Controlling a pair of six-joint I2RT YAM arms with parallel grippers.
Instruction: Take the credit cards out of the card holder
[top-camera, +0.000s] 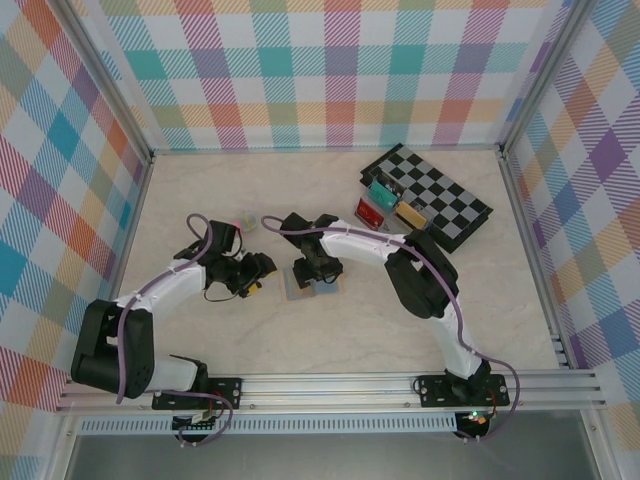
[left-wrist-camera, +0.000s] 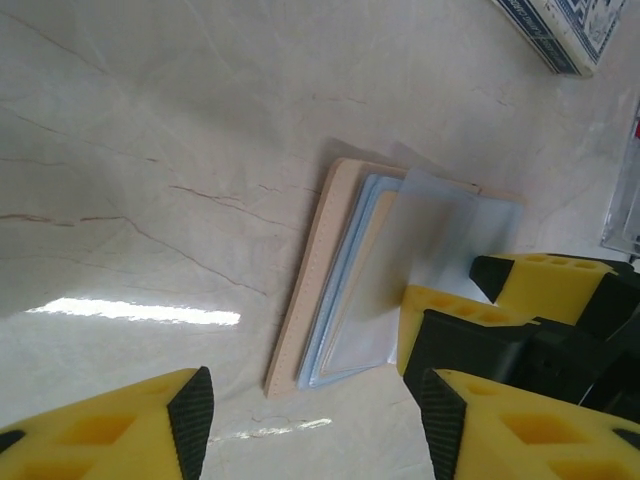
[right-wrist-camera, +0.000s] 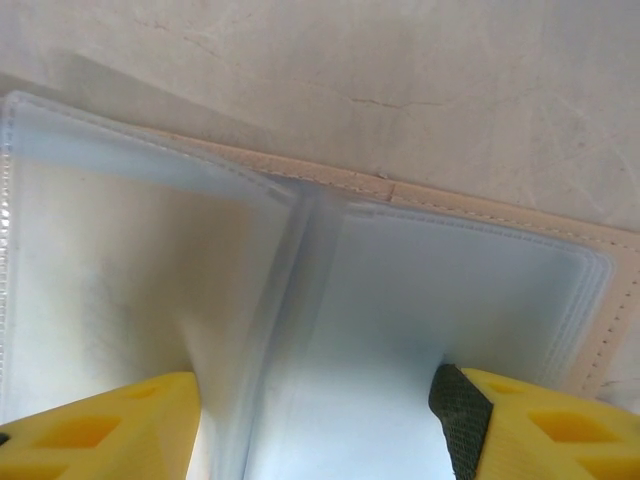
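- Two arms meet near the middle of a pale marble table (top-camera: 200, 200); you read them from the left.
- Left gripper (left-wrist-camera: 315, 415): its yellow fingers stand apart with tabletop and the card holder's edge between them, and it holds nothing. It sits just left of the card holder. If you close here, you would likely pinch air or scrape the table.
- Card holder (left-wrist-camera: 335, 270): it lies open and flat between the two grippers, tan cover down and clear bluish pockets fanned upward. No credit cards show in those pockets; they look empty. The holder looks light and its left half is not pinned, so a sideways tug could slide it or fold it shut.
- Right gripper (right-wrist-camera: 318, 400): it hangs over the open holder with its fingers spread wide and a loose plastic leaf standing up between them. Nothing is clamped. If you close now, you may catch that leaf, not a card, and lift the whole holder or crease the plastic.
- The two grippers are close together, so a reach from either side could knock the other.
- Far right: a chessboard (top-camera: 450, 205) carries a clear rack of coloured cards (top-camera: 385, 200), apart from the holder. A wide swing of the right arm could clip them.
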